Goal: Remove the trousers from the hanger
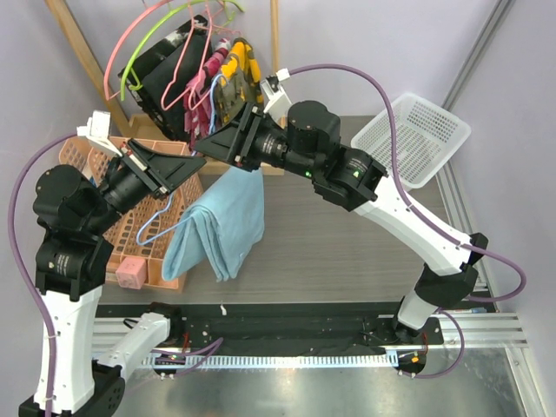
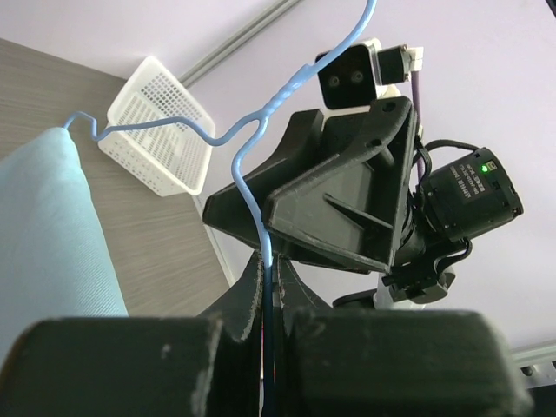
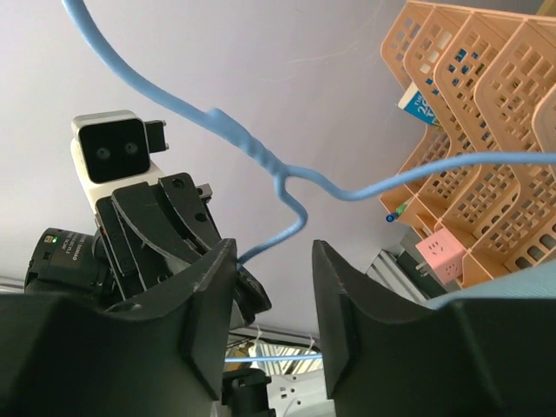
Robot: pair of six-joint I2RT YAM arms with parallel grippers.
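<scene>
Overhead, the surface is a grey wood-grain table (image 1: 347,252) with lavender walls behind. A white perforated basket (image 1: 417,139) sits at the far right edge, and orange slotted racks (image 1: 169,256) stand at the left with a pink cube (image 1: 130,274) at their near end. The right wrist view shows a blue-and-white card (image 3: 415,102) in one rack slot. At the back, pink hangers (image 1: 187,69) and a lime-green hanger (image 1: 143,56) sit over a black garment (image 1: 161,82), with a yellow patterned garment (image 1: 236,74) beside it. The trousers (image 1: 217,228) are draped over the hanger (image 1: 155,228), hanging in folds above the table between the arms. The left gripper (image 2: 268,291) is clamped on the hanger's wire, which runs straight up out of its fingers. The right gripper (image 3: 269,304) is spread apart and holds nothing — the wire's twisted neck crosses just above the gap. The two grippers are tip to tip at the hanger's neck.
</scene>
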